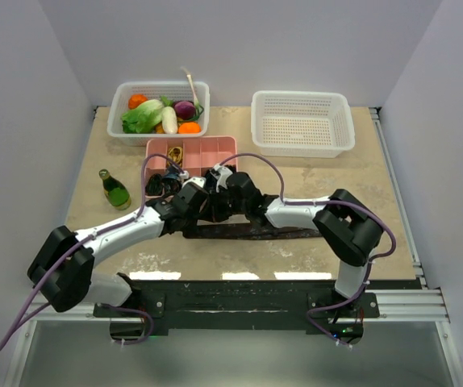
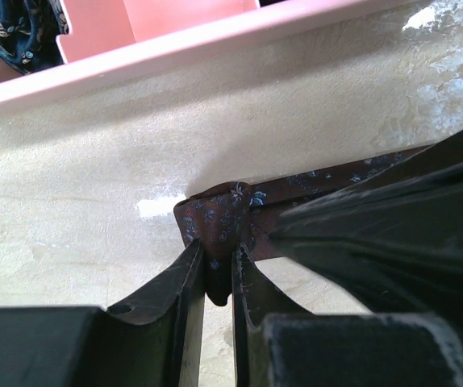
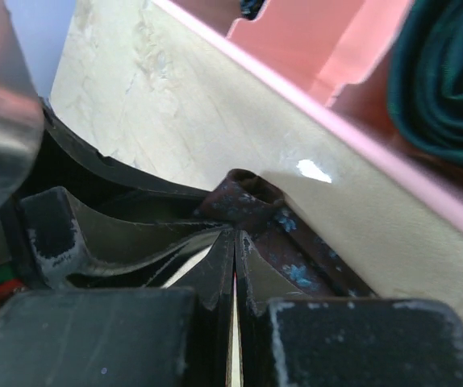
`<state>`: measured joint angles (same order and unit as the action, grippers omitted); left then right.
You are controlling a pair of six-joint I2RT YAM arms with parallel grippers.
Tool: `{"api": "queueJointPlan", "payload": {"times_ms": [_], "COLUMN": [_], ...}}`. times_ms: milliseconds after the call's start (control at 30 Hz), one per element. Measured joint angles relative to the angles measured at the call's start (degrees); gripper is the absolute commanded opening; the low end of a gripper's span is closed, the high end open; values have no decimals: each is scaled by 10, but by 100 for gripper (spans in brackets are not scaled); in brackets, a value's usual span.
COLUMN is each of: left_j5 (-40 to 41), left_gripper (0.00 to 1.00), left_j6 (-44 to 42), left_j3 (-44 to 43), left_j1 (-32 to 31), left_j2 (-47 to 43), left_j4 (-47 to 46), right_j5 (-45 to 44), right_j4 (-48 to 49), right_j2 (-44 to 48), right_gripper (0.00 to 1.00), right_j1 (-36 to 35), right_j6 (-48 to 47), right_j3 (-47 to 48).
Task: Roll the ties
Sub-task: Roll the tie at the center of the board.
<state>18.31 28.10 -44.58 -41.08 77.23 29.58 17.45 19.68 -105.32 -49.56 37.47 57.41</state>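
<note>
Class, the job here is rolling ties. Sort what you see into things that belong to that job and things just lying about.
Belongs to the job:
- tie on the table
- left gripper, right gripper
- rolled ties in the pink tray

Just lying about:
- green bottle
- basket of vegetables
- empty white basket

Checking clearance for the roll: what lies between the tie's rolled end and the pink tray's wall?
Bare tabletop separates tie from pink tray; left wrist view shows it.

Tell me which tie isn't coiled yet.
The brownish patterned tie lying flat on the table in front of the pink tray, its curled end pinched in the left tool. The other ties sit coiled in the tray.
</note>
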Motion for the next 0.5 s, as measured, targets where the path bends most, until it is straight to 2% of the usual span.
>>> {"api": "queueJointPlan", "payload": {"times_ms": [433, 467, 500], "left_j5": [7, 7, 6], "left_gripper": [0, 3, 10], "left_j6": [9, 9, 10], "left_j3": [-26, -26, -27], "left_j1": [-34, -37, -39], "left_j2": [60, 63, 66], "left_j4": [0, -1, -2], "right_j5": [-19, -20, -20], "right_j4": [-56, -57, -58], "right_j2": [15, 16, 16], "right_gripper": [0, 0, 0], "right_j1": [54, 54, 54], "right_j6": [-30, -31, -31], "right_j3": [-54, -56, -58]}}
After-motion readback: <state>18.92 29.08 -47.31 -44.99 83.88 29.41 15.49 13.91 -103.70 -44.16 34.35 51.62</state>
